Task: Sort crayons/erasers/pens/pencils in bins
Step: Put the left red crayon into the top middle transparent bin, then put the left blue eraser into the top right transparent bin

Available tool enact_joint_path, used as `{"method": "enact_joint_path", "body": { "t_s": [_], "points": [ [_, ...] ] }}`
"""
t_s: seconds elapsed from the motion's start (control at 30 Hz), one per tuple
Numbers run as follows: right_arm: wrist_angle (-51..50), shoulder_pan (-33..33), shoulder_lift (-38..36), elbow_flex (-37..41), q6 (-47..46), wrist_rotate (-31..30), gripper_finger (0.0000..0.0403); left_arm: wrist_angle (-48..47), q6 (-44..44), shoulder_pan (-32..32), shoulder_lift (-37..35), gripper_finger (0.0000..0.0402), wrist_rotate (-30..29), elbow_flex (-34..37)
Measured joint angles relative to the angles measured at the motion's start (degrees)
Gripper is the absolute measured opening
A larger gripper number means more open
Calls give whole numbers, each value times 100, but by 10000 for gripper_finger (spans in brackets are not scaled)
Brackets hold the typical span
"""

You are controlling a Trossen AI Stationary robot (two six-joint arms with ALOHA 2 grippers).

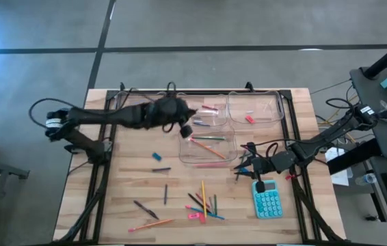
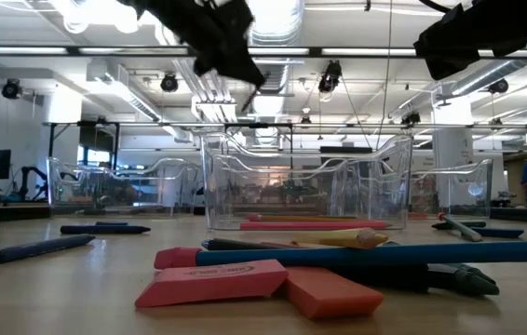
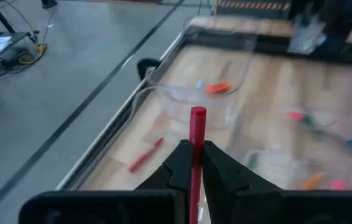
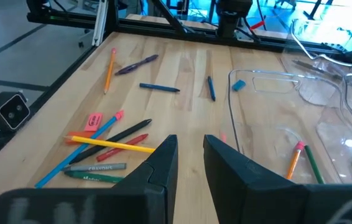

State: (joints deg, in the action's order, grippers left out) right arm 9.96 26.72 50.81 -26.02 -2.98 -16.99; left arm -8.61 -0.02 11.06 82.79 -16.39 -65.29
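On the near part of the worktop [image 1: 132, 171] you have the loose pile: in the right wrist view you can count a yellow pencil [image 4: 111, 145], a long blue stick, a red one, a black pen [image 4: 115, 135], two grey-green crayons [image 4: 95, 172] side by side and one pink eraser [image 4: 93, 121]. Farther along lie an orange pencil [image 4: 109, 70], a purple pen [image 4: 136, 64], two short blue sticks and a small blue eraser [image 4: 239, 85]. The teal calculator [image 1: 267, 199] sits beside the pile, just by the right gripper [image 1: 246, 166], whose fingers stand slightly apart with nothing between them.

Past that you see four clear bins [image 1: 207, 147] in a block of two rows. The near middle bin holds an orange pencil and a green one; a pink one lies outside, along its near side. The far right bin holds one red eraser; the far middle bin holds a few short pieces, and you cannot tell what the far left one holds, since the arm covers it.

Above the far middle bin, the left gripper [image 3: 194, 163] is closed on a red crayon [image 3: 196, 143], standing upright between the fingers; only the left wrist view shows you this. The low and right wrist views show a second eraser beside the pink one.
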Motion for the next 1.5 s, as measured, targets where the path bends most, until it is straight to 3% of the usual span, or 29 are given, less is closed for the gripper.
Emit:
{"method": "enact_joint_path", "body": {
  "t_s": [0.27, 0.67, 0.83, 1.17, 1.5],
  "points": [
    [-8, 0, 0, 0, 9, 0, 68, 33, 798, 728, 1058, 8, 269, -433],
    [-66, 0, 0, 0, 20, 0, 68, -151, 1152, 937, 1961, 8, 301, -781],
    [-68, 0, 0, 0, 9, 0, 68, -297, 1124, 935, 1971, 27, 541, -748],
    [-66, 0, 0, 0, 2, 0, 68, -462, 937, 908, 1887, 125, 538, -748],
    [-68, 0, 0, 0, 0, 0, 68, -724, 480, 147, 431, 148, 523, -689]
  ]
}}
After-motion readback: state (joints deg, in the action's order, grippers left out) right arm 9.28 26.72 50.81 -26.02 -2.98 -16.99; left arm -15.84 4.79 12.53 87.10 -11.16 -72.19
